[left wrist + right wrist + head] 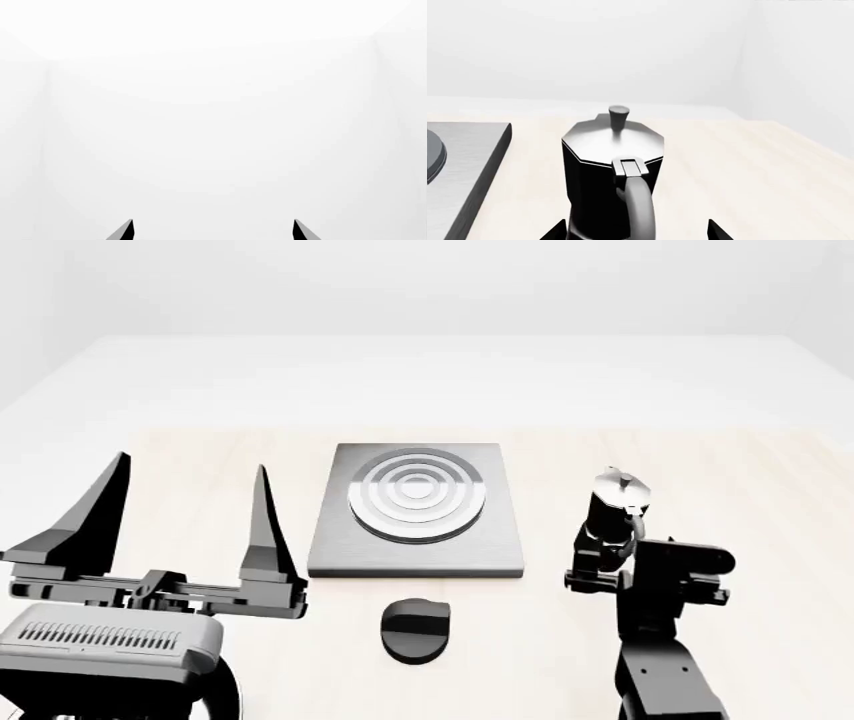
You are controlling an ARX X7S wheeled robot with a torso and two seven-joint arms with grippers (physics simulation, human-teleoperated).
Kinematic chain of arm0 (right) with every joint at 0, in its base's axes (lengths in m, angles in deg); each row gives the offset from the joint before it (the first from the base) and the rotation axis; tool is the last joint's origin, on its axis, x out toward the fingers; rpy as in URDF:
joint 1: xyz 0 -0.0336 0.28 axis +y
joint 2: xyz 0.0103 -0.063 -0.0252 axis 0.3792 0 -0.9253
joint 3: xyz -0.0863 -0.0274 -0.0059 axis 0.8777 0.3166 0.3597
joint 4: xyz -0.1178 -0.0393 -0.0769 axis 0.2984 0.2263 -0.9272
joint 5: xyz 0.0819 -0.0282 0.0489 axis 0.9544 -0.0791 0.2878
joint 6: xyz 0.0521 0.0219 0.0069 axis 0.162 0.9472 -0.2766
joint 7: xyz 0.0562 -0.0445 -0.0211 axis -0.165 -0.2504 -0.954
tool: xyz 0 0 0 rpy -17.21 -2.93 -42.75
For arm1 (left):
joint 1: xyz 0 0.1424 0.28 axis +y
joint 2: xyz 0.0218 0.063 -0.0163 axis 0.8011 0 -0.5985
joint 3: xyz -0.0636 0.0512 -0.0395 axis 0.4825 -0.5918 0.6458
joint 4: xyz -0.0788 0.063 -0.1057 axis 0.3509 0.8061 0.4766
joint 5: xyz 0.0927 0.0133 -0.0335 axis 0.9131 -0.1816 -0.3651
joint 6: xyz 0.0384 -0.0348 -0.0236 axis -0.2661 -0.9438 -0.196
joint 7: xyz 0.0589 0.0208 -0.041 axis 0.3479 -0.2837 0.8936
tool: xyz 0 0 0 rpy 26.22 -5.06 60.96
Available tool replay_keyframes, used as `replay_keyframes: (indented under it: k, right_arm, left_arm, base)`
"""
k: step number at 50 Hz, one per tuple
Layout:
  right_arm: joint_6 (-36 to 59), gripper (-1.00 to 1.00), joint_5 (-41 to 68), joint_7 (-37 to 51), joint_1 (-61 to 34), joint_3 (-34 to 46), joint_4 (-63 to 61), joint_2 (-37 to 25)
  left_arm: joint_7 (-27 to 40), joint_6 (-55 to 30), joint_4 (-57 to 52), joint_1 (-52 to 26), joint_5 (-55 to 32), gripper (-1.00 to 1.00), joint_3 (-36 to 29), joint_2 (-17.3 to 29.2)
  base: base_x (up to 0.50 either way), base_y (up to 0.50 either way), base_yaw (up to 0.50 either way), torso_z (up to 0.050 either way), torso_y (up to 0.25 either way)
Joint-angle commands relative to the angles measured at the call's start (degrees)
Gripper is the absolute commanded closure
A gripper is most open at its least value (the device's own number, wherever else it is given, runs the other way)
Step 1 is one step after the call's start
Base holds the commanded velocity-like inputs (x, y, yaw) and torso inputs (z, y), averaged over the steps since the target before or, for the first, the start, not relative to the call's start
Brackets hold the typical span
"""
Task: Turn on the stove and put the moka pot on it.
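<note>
A pale wood-toned counter [747, 490] fills the head view, backed by plain white walls, evenly lit. On it sits the grey square stove [415, 510] with silver rings at its centre, and nearer the robot, apart from the plate's front edge, lies the round black knob [415, 628].

The left hand [187, 495] is raised in the foreground, off to the stove's left, fingers [94, 505] pointing up and away, spread wide with nothing between them. The left wrist view confirms it: two dark tips [123, 231] far apart at the frame's edge, and beyond them only white wall.

The right arm reaches forward on the stove's right side, and the right hand [603, 558] is down at counter level directly in front of the pot [617, 502]. The pot stands upright on the counter, just beyond the hand, well clear of the stove's right edge. In the right wrist view the pot [612, 175] is close up, its handle [637, 200] facing the camera, silver lid and knob on top. The two fingertips [557, 231] show low on either side of the pot's body, jaws parted around it; whether they touch the pot, I cannot tell. The stove's corner [467, 165] shows beside the pot.
</note>
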Motion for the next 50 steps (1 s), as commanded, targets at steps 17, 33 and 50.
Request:
replay_keyframes:
  k: [17,33,50]
  right_arm:
    - [-3.4,-1.0,-0.5,-0.7,-2.9,0.4,7.8,0.9]
    - [-4.0,1.0,-0.2,-0.2,-2.0,0.2,6.3,0.5]
    - [-2.4,1.0,-0.5,0.3,-1.0,0.9,2.9,0.3]
  left_arm:
    - [0.0,0.8,0.7,0.1,-0.5,-1.0,-0.3,-0.1]
    - [-0.1,1.1,1.4,0.1,-0.8,-1.0,-0.5,-0.1]
    - [-0.2,2.2,2.3,0.4,-1.5,-1.0,-0.6,-0.3]
  base:
    - [0.0,0.0,0.0,0.0,0.0]
    - [0.0,0.0,0.0,0.0,0.0]
    - [0.0,0.0,0.0,0.0,0.0]
